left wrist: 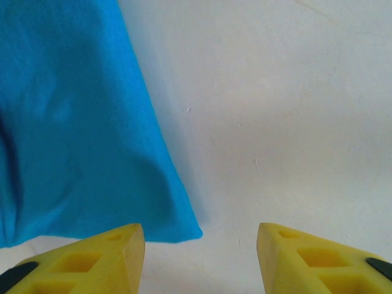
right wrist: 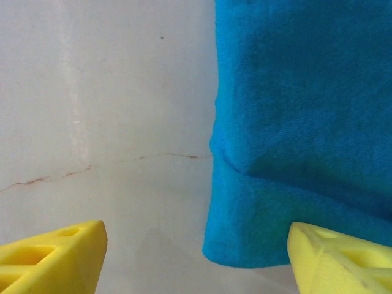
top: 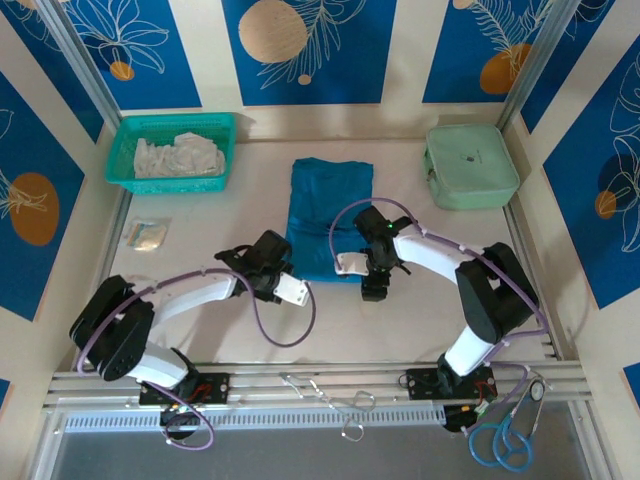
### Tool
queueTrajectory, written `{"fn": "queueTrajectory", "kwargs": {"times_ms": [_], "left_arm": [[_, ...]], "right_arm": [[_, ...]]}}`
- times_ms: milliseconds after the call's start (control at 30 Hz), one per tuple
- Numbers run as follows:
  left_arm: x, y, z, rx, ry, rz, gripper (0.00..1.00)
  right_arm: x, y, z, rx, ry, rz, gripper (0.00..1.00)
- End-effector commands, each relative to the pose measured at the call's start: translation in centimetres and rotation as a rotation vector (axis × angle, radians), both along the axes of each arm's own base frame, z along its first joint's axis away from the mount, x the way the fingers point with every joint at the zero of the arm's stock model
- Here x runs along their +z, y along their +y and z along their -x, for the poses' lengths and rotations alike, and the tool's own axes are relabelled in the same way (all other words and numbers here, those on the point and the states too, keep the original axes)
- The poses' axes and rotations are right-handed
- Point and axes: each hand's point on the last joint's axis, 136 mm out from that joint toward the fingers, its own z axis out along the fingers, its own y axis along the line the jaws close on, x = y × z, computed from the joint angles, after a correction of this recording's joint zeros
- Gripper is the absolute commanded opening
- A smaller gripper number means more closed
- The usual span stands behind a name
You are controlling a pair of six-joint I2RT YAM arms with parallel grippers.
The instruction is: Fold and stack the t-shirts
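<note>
The t-shirt [top: 330, 215], thin and limp, wanted pinching at its near corners; left gripper [left wrist: 201, 248] and right gripper [right wrist: 196, 251] gaped empty.

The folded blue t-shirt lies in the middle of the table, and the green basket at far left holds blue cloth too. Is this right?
Not quite: the top view shows white cloth in the green basket, not blue. The t-shirt does lie folded mid-table.

T-shirt [top: 330, 205]: near edge partly covered by right arm [top: 405, 245]; cut off by frame edges in both wrist views. Packet [top: 146, 234]: too small to identify.
</note>
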Motion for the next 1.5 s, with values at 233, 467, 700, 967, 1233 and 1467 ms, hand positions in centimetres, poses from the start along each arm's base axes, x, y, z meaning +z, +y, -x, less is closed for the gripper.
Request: {"fn": "queueTrajectory", "kwargs": {"times_ms": [233,467,700,967,1233,1467], "left_arm": [[-0.8,-0.7,-2.5,0.005,0.012,-0.011,0.55],[-2.6,0.3,-3.2,0.031,0.069,-0.061,0.61],[-3.4,0.3,-5.2,0.073,0.081,-0.072,0.65],[-5.4,0.0,-5.6,0.078,0.130,-0.109,0.61],[-6.5,0.0,-6.5,0.123,0.125,-0.126,0.28],[-3.8,0.1,-6.2,0.128,0.084,-0.086,0.00]], "right_arm": [[-0.5,0.6,-1.2,0.015,0.005,-0.010,0.77],[-1.8,0.7,-1.6,-0.002,0.062,0.005,0.72],[-2.8,0.6,-1.5,-0.007,0.099,0.018,0.67],[-4.0,0.6,-1.1,-0.012,0.145,0.042,0.60],[-4.4,0.4,-0.7,-0.018,0.178,0.054,0.25],[-3.5,0.7,0.4,-0.015,0.223,0.044,0.00]]}}
